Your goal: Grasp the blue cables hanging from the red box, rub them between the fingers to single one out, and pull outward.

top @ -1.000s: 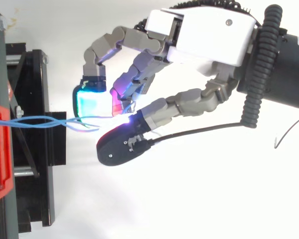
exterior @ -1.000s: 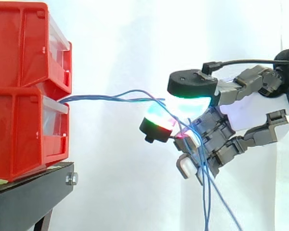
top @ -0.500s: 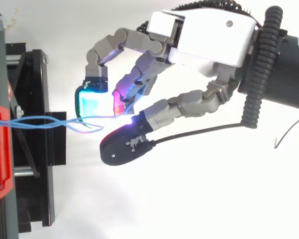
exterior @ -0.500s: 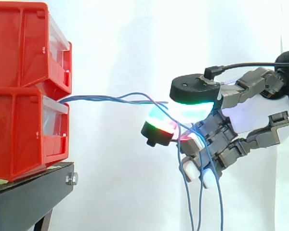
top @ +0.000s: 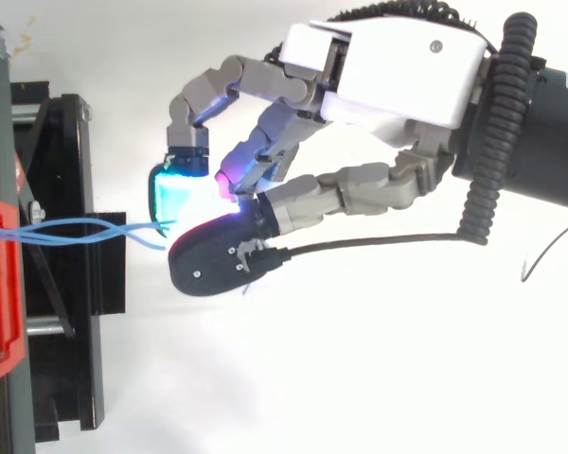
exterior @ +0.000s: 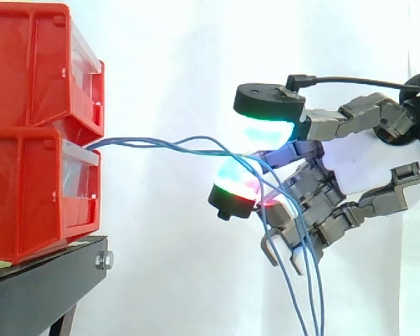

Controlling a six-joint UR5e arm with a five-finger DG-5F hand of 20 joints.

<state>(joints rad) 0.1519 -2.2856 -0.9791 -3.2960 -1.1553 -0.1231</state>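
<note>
Robot hand (exterior: 350, 164) curled round the blue cables (exterior: 161, 144), which run from the lower red box (exterior: 35, 189) between its glowing pads (exterior: 264, 129) then hang down; I'd roll the pads slowly, with light pressure, so the strands separate before I pull outward.

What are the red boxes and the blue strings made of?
The red boxes look like hard plastic, smooth and a little shiny: the colour is even, the edges look moulded, and the fronts are see-through. The blue strings are cables. They are thin and bendy, sagging in soft curves, so they are probably wire in a soft plastic coat, though the inside is hidden.
</note>
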